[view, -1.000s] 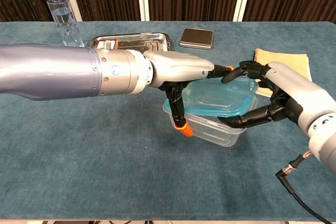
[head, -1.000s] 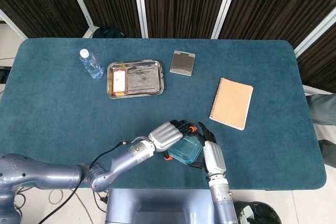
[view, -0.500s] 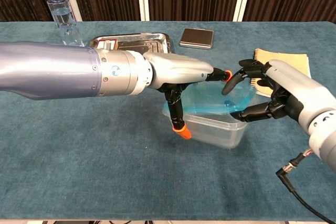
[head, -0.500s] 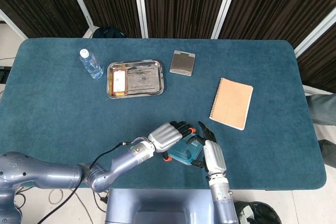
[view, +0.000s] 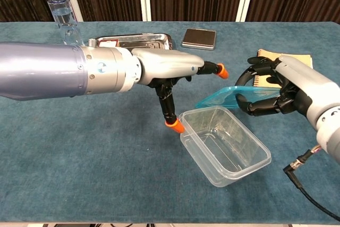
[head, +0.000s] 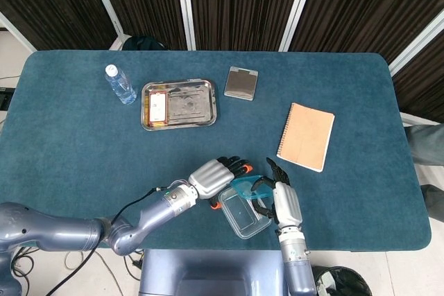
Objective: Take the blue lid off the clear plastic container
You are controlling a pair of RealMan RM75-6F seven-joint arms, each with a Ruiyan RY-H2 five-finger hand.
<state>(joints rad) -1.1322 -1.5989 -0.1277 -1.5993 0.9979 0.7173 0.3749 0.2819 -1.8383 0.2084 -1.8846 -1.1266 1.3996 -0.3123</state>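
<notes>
Blue lid (view: 236, 98) hangs clear of the clear plastic container (view: 226, 144), up at about two o'clock from it, clamped by its edge in our right hand (view: 281, 91). Our left hand (view: 170, 73) grasps nothing, fingers spread, one orange fingertip (view: 174, 126) beside the container's ten o'clock corner. We judge both pieces light, thin, bendy and slick, so we would grip the lid by its rim and steady the tub by a wall.

Matt teal cloth over the bench (view: 79, 147), clear glossy plastic container (view: 226, 144), translucent blue plastic lid (view: 234, 97), shiny dented metal tray (head: 179, 104), clear plastic water bottle (head: 120, 84), tan paper notebook (head: 306, 136), left robot hand (view: 170, 70) in smooth silver casing with orange rubbery fingertips (view: 173, 126).
</notes>
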